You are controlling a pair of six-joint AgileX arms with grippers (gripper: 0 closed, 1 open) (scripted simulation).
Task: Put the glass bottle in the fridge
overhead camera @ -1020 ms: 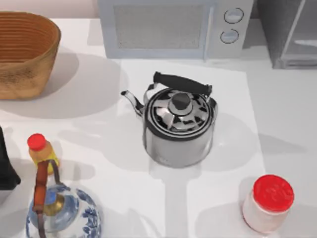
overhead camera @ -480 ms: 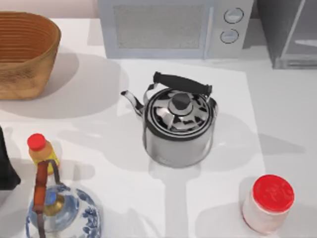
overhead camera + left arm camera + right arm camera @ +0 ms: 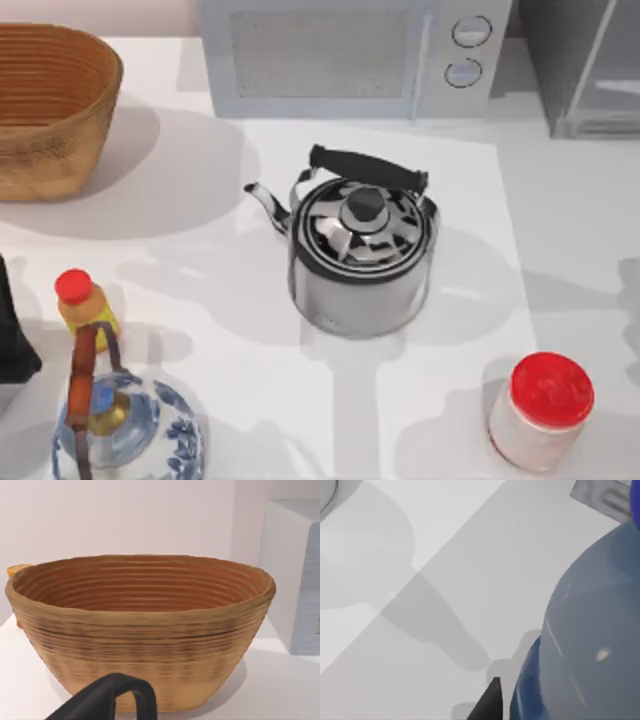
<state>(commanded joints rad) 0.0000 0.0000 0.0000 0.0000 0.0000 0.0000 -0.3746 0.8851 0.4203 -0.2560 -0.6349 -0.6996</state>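
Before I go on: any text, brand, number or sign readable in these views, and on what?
No text, brand, number or sign can be read.
Microwave: two round dials, no readable markings.
Small yellow bottle: no print readable.
Whitish jar with red lid: lid plain, no label readable.
Blue-and-white pot: painted pattern, not lettering.
Blue glass bottle, in the right wrist view: no legible label.
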